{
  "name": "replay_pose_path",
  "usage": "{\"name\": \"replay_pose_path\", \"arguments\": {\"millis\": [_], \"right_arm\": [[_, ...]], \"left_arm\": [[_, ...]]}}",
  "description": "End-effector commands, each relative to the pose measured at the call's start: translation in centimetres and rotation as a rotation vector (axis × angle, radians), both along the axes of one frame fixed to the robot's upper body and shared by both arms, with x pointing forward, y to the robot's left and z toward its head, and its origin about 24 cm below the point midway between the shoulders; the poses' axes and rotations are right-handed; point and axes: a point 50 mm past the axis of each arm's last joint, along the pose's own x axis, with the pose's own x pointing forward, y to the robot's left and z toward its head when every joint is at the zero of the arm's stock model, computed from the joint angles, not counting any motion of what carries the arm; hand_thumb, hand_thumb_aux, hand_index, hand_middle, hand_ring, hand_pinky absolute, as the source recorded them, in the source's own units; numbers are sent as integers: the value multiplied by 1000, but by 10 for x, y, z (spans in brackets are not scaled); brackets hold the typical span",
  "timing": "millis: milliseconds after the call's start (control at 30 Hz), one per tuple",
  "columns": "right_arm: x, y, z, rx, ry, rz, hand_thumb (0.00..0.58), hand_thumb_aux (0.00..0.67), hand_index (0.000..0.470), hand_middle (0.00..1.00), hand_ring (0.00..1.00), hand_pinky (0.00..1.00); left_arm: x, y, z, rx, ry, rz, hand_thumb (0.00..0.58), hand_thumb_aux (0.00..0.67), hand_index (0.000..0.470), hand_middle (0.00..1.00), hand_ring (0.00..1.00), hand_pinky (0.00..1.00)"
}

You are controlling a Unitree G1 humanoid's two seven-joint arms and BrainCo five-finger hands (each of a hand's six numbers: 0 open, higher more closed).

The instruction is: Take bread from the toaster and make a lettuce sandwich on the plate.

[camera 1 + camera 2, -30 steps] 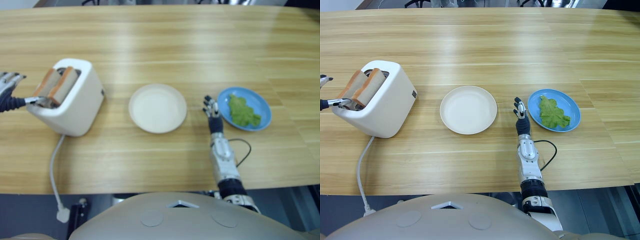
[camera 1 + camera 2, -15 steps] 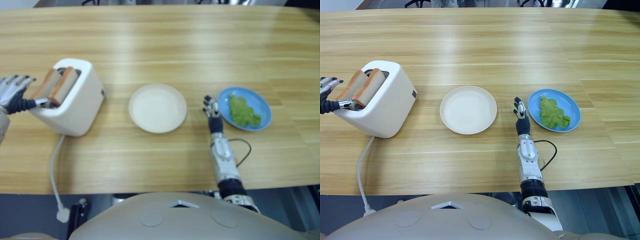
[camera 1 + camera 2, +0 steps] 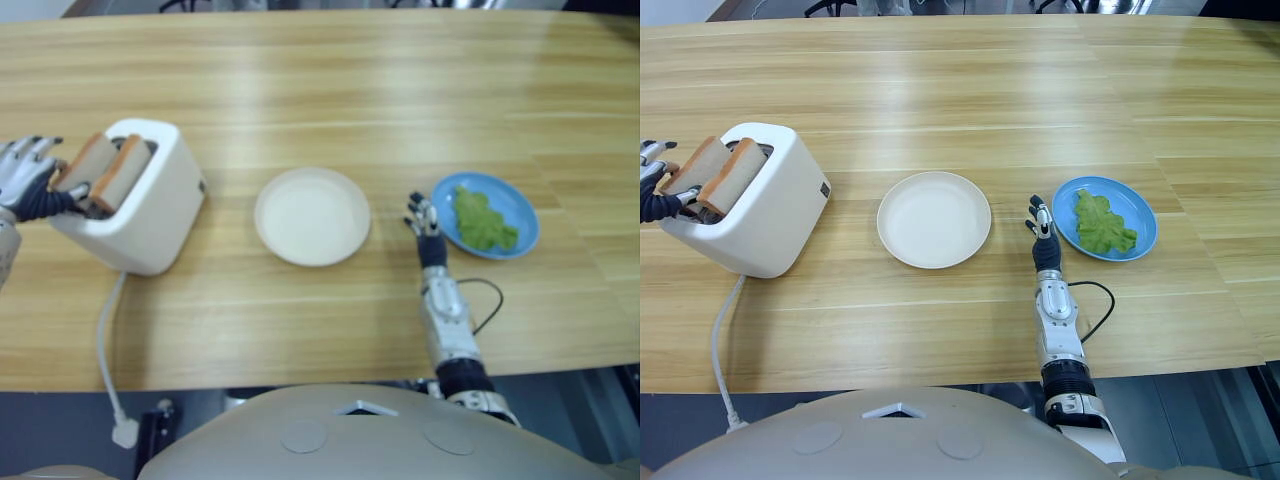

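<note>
"Left hand [image 3: 24,182] first — where did it sit?"

"At the far left edge, right against the outer bread slice [image 3: 687,168] standing in the toaster [image 3: 765,218]. It had closed on that slice."

"And the second slice [image 3: 733,173]?"

"Upright in the other slot, with nothing touching it."

"The right hand [image 3: 1041,228]?"

"Stretched open and holding nothing. It rested on the worktop [image 3: 990,90] between the plate [image 3: 934,219] and the blue dish [image 3: 1143,222], just beside the dish."

"Anything on the plate?"

"Nothing at all. The lettuce [image 3: 1098,222] lay on the blue dish, off to the right of the plate."

"So how far along was the job?"

"Barely begun, by my reckoning — both slices were in the toaster and nothing had been assembled. What remained was nearly everything. One slice had to be lifted out and set on the plate, the lettuce laid over it, and the second slice fetched to close the sandwich."
</note>
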Motion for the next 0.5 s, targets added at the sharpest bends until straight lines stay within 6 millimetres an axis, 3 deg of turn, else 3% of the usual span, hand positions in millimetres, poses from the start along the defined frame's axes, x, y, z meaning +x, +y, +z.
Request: {"name": "replay_pose_path", "arguments": {"millis": [33,67,100,500], "right_arm": [[-3,-2,-5,2,34,-11,0,0,0,0,0,0],[-3,-2,-5,2,36,-11,0,0,0,0,0,0],[-3,-2,-5,2,36,-11,0,0,0,0,0,0],[-5,0,-8,7,48,-12,0,0,0,0,0,0]], "left_arm": [[0,-6,10,-6,-68,-42,580,670,460,741,741,741],[0,-7,12,-10,-79,-47,580,670,460,741,741,741],[-1,-7,13,-12,-93,-51,580,670,460,1000,1000,1000],[-4,-14,54,-261,-378,-126,580,670,460,1000,1000,1000]]}}
